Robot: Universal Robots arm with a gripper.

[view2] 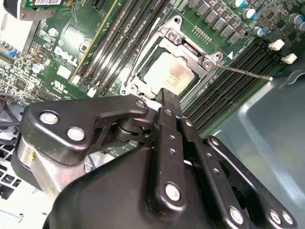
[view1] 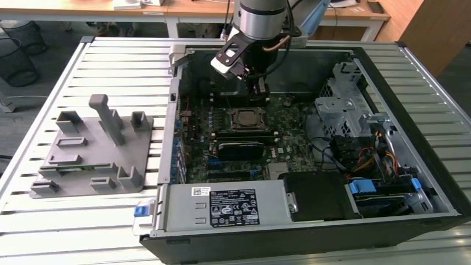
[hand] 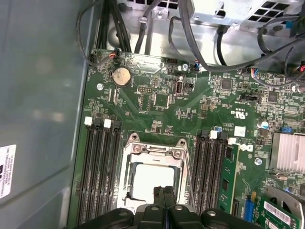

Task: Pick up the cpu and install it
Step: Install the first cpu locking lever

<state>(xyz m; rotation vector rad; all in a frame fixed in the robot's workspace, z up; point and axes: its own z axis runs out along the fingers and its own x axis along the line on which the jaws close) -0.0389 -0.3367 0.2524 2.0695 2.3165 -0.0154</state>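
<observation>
The cpu (view1: 245,118), a silver square, lies flat inside the motherboard's socket in the open computer case. Both wrist views show it as a pale shiny plate, the cpu (view2: 169,74) ringed by the metal socket frame (view2: 202,57) and, in the first wrist view, the cpu (hand: 147,179) within the frame (hand: 126,164). My gripper (view1: 257,93) hangs just above the socket, toward the back of the case. Its two black fingers (hand: 157,198) are pressed together with nothing between them. The gripper (view2: 167,100) partly hides the socket's near edge. A thin lever (view2: 248,74) sticks out beside the frame.
A grey plastic fixture (view1: 96,143) stands on the slatted table at the exterior view's left. Inside the case are a power supply (view1: 220,207), a metal drive cage (view1: 346,105), cables (view1: 368,160), memory slots (hand: 102,167) and a heatsink (hand: 288,152).
</observation>
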